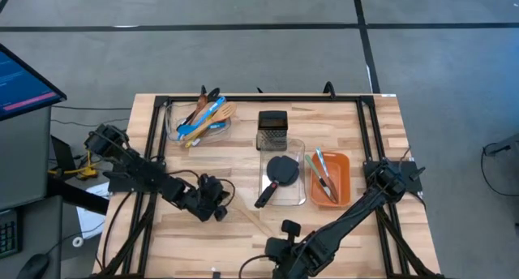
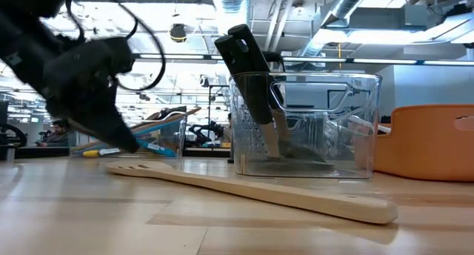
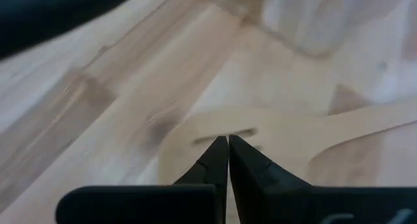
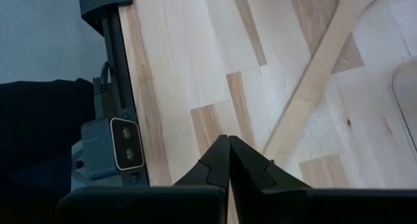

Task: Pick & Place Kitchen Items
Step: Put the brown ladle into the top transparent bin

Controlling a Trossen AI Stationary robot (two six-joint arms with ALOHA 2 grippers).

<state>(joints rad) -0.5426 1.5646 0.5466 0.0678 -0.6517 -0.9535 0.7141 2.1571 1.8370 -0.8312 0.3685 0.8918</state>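
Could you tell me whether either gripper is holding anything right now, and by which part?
Nothing is held: left gripper and right gripper have shut jaws, empty; the wooden spatula lies on the table.

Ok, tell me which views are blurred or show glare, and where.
Low view: left gripper dark and blurred, ceiling lights glaring behind the clear bin. Left wrist view: wooden spatula and tabletop soft throughout. Right wrist view: wood grain sharp. High view: evenly lit, no glare.

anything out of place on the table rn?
One thing: a slotted wooden spatula lies loose and flat on the bare table in front of the clear bin. The other utensils sit in containers. The shut left gripper is at its slotted blade.
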